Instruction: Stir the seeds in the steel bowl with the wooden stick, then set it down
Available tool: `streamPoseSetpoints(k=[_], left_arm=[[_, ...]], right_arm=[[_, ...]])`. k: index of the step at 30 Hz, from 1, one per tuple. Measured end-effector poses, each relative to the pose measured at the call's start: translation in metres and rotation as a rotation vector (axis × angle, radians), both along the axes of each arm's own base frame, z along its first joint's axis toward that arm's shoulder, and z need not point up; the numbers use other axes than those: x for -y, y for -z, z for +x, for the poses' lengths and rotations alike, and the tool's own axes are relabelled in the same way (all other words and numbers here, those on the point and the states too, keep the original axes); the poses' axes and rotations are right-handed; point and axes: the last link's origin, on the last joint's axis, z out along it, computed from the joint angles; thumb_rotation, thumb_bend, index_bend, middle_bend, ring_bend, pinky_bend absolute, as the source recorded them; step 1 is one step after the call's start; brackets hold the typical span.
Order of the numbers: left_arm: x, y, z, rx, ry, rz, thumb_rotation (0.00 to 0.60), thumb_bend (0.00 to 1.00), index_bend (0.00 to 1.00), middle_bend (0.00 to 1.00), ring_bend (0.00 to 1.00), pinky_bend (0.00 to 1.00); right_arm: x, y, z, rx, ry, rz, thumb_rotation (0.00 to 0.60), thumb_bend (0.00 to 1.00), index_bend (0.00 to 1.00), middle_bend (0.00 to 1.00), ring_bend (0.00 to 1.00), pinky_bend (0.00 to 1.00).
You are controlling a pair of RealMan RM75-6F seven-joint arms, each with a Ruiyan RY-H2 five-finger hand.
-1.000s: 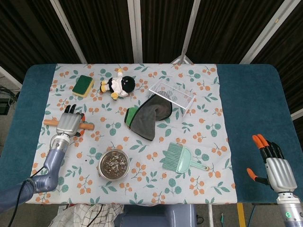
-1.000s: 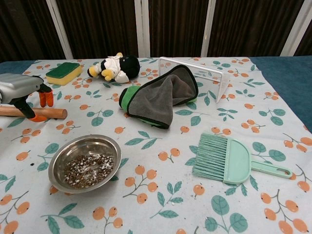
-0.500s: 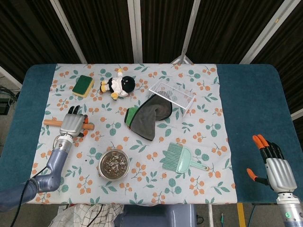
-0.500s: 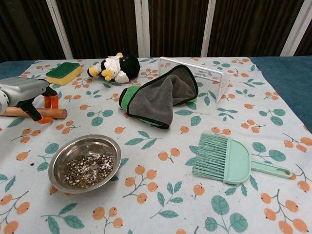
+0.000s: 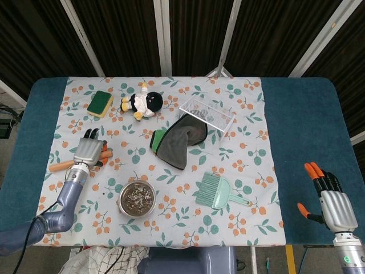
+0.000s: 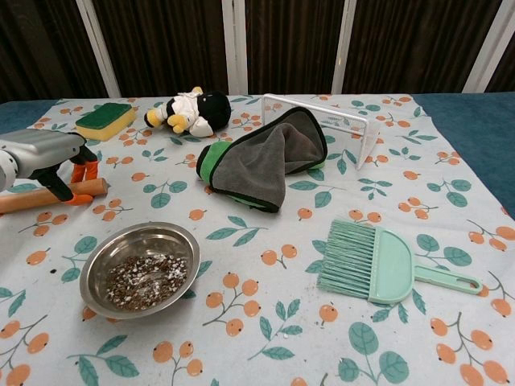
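You have no legible text, label, brand, number or sign in either view. The tablecloth (image 5: 239,142) carries only a printed pattern of orange fruit and green leaves, with no lettering. The sponge (image 6: 105,120), the plush toy (image 6: 190,111) and the brush (image 6: 394,265) show you no readable markings.

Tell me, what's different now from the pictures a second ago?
The left hand has closed onto the wooden stick and swung it: it lay level, now one end angles toward the robot. The steel bowl, seeds, brush, cloth, sponge, doll and the right hand stayed put.
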Motion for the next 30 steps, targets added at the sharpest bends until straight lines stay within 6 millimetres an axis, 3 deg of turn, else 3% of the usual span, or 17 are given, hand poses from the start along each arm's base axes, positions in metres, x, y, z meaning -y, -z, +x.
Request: streamPoseSetpoints(k=[5,10,22,30], left_arm=[[0.002,-0.001,0.001,0.008,0.013,0.017,0.6,0.67,0.61,0.66,0.13,0.0],[0.003,-0.005,0.007,0.044,0.045,0.051,0.6,0.76,0.63,0.69,0.16,0.0],[0.011,-0.028,0.03,0.224,0.119,0.16,0.6,0.78,0.63,0.69,0.16,0.0],[0.029,-0.053,0.058,0.451,0.158,0.227,0.6,0.79,0.63,0.7,0.17,0.0]], right_arm=[[0.0,0.0,0.0,0.001,0.002,0.0,0.6,0.32,0.0,0.0,0.0,0.0],[0.0,0.0,0.0,0.004,0.005,0.0,0.6,0.32,0.0,0.0,0.0,0.0],[-0.001,-0.001,0.0,0.013,0.012,-0.003,0.6,0.32,0.0,0.0,0.0,0.0],[-0.002,-0.001,-0.001,0.019,0.014,-0.01,0.6,0.32,0.0,0.0,0.0,0.0]])
